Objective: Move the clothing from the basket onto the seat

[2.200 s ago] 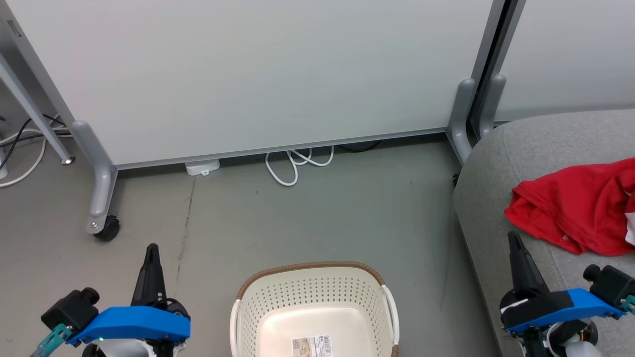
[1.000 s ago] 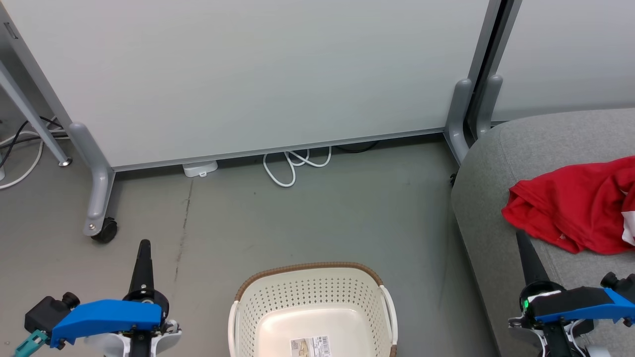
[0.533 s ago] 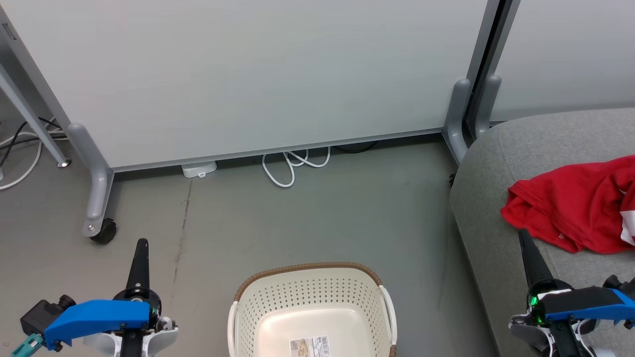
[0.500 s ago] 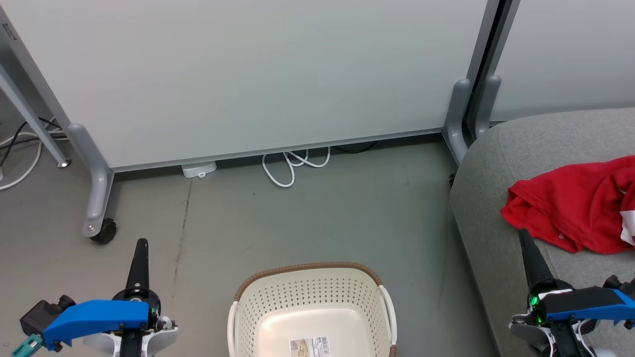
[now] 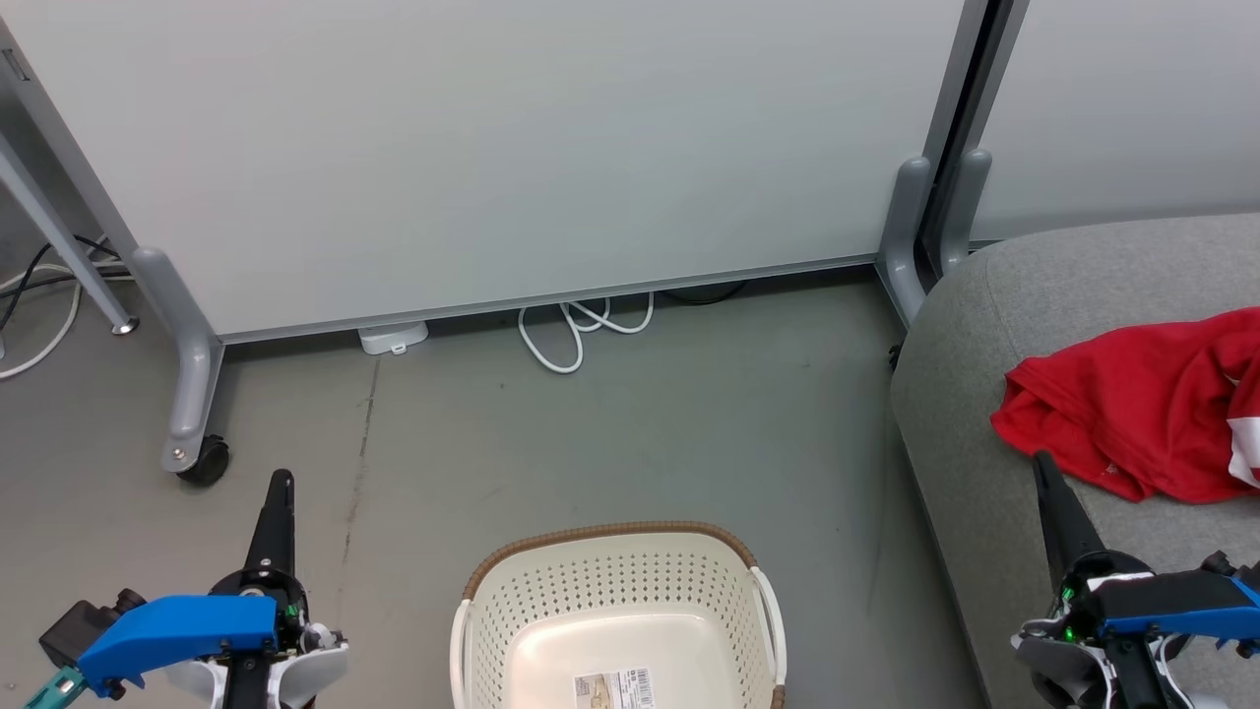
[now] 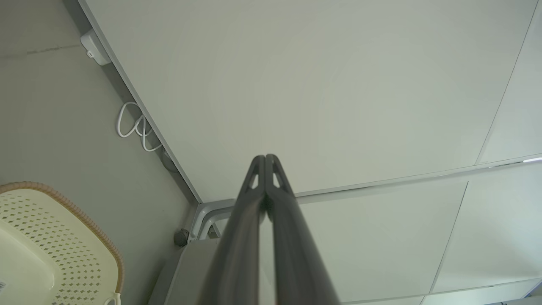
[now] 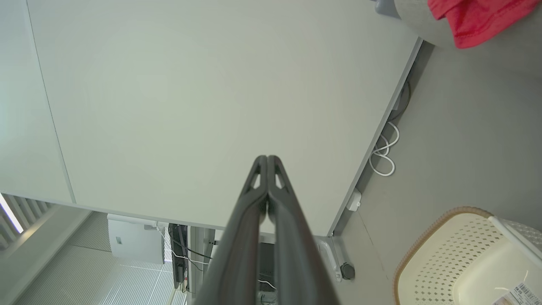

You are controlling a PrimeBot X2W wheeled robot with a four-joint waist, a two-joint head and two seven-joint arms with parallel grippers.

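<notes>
The red clothing (image 5: 1132,409) lies crumpled on the grey seat (image 5: 984,394) at the right, with a bit of white trim at the picture's edge; a corner of the clothing (image 7: 474,19) hangs into the right wrist view. The cream basket (image 5: 615,615) stands on the floor at the bottom centre, holding nothing but its barcode sticker. My left gripper (image 5: 281,480) is at the lower left, shut on nothing, well left of the basket. My right gripper (image 5: 1040,460) is at the lower right over the seat's front edge, shut and just below the clothing. Both wrist views show the fingers (image 6: 271,190) (image 7: 271,190) pressed together.
A pale partition panel (image 5: 492,148) on grey legs with a castor (image 5: 205,460) stands behind. White cable loops (image 5: 581,330) and a small white box (image 5: 392,337) lie at its foot. More cables (image 5: 39,286) run at the far left. Grey floor lies between basket and partition.
Both grippers have stayed in nearly the same place in the head view over the last two seconds. The clothing and basket have stayed put; the camera has shifted slightly.
</notes>
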